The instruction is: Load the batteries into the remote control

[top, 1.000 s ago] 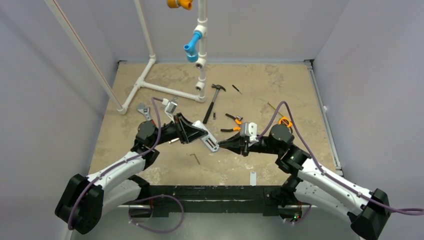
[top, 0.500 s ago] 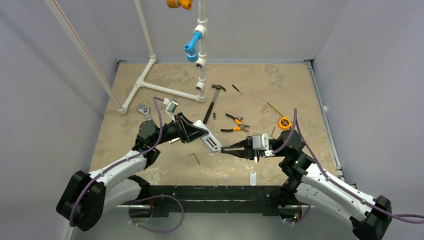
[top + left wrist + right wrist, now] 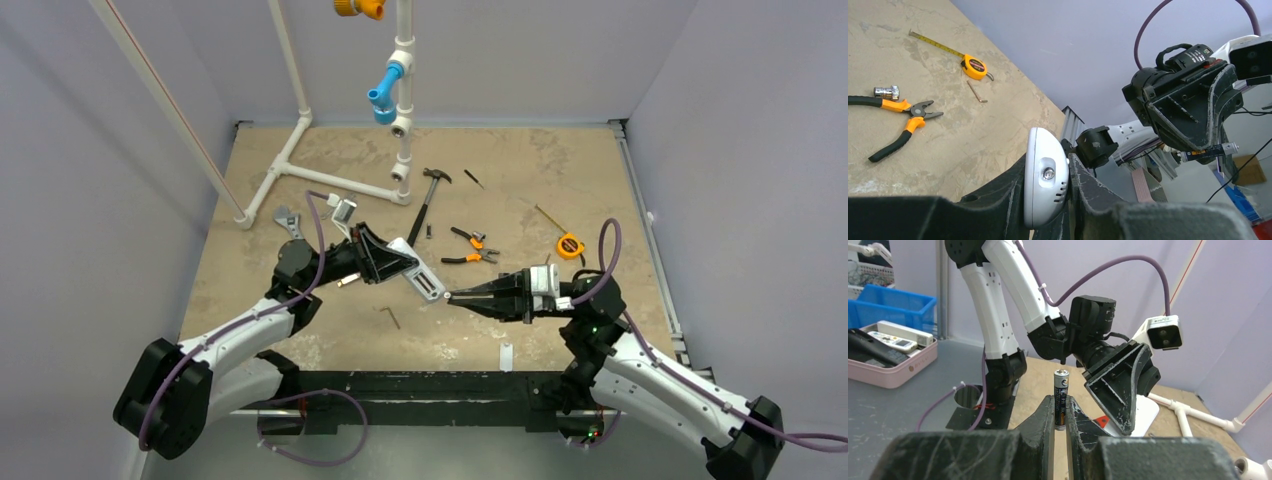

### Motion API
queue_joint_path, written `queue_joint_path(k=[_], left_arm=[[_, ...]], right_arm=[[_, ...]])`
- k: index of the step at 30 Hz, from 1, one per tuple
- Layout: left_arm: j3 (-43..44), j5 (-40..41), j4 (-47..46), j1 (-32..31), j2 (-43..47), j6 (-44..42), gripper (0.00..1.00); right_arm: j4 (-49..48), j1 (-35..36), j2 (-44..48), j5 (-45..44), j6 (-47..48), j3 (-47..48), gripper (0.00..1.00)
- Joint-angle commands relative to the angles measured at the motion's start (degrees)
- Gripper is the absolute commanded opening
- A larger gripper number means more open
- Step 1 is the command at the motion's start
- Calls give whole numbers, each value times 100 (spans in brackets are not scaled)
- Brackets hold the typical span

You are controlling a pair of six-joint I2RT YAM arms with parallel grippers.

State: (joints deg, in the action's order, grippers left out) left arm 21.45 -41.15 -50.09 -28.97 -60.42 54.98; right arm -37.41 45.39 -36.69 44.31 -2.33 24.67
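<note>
The white remote control (image 3: 420, 275) is held off the table with my left gripper (image 3: 392, 262) shut on it. Its rounded end with a small lens (image 3: 1047, 182) sticks out between my left fingers. My right gripper (image 3: 452, 297) is shut on one dark battery (image 3: 1061, 397), which stands up between the fingertips (image 3: 1048, 415). That battery's tip is just beside the remote's near end in the top view. The left wrist view shows the right gripper (image 3: 1204, 156) with the battery (image 3: 1215, 150) across from the remote. I see only this one battery.
On the table behind the arms lie a hammer (image 3: 425, 205), orange pliers (image 3: 465, 250), a yellow tape measure (image 3: 570, 246) and a wrench (image 3: 290, 222). A hex key (image 3: 392, 317) and a small white cover strip (image 3: 506, 356) lie near the front edge. A white pipe frame (image 3: 330, 182) stands at the back left.
My right wrist has risen and turned, its tip with the battery staying by the remote's near end. The left arm and remote have barely moved.
</note>
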Motion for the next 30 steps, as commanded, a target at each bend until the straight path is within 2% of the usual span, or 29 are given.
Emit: queue_joint_path(k=[1, 6, 10, 13, 16, 18, 20, 24, 27, 30], left_arm=[[252, -26, -388, -37, -56, 69, 0], [246, -60, -543, -53, -151, 152, 0], [245, -47, -563, -60, -175, 162, 0], [284, -30, -511, -65, -187, 184, 0], [345, 37, -332, -66, -187, 197, 0], [387, 85, -139, -70, -189, 206, 0], [416, 118, -22, -73, -188, 211, 0], [455, 196, 183, -70, -197, 206, 0], [463, 244, 208, -73, -206, 227, 0], [506, 309, 312, -82, -214, 256, 0]], right_arm=[[-820, 14, 43, -128, -478, -121, 0], [-1506, 10, -60, -182, -916, -266, 0], [-1696, 15, -103, -451, -1156, -321, 0], [-1502, 14, -66, -1540, -1583, -394, 0], [-807, 15, 46, -3086, -2336, -332, 0], [-363, 16, 42, -3795, -2818, -210, 0], [54, 20, 16, -4560, -3437, -86, 0], [1026, 15, 72, -5987, -5770, -12, 0], [1051, 19, 79, -6348, -7317, -244, 0], [1008, 15, 6, -6389, -8473, -432, 0]])
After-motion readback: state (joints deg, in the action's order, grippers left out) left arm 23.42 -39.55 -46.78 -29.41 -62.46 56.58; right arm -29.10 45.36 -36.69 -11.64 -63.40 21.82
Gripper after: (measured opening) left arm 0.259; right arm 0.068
